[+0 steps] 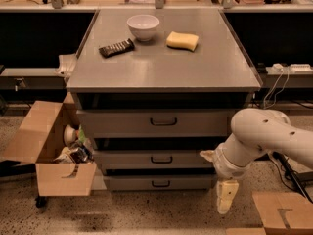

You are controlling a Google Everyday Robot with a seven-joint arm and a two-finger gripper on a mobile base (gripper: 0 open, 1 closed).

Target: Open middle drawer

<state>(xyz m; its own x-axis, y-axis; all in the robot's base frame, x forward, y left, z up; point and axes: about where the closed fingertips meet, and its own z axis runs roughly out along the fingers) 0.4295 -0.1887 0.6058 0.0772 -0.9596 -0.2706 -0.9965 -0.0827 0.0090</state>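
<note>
Operator, your gripper point(227, 197) hangs pointing down, low and just right of the middle drawer point(127, 159), holding nothing you can see. It is open. That drawer looks pushed in.

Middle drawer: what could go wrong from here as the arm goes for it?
1. The pincer hangs low, right of the cabinet, down by the bottom drawer, so it may hook that one instead of the middle drawer.
2. The middle drawer's handle is small; a slanted approach could slip off it.
</note>
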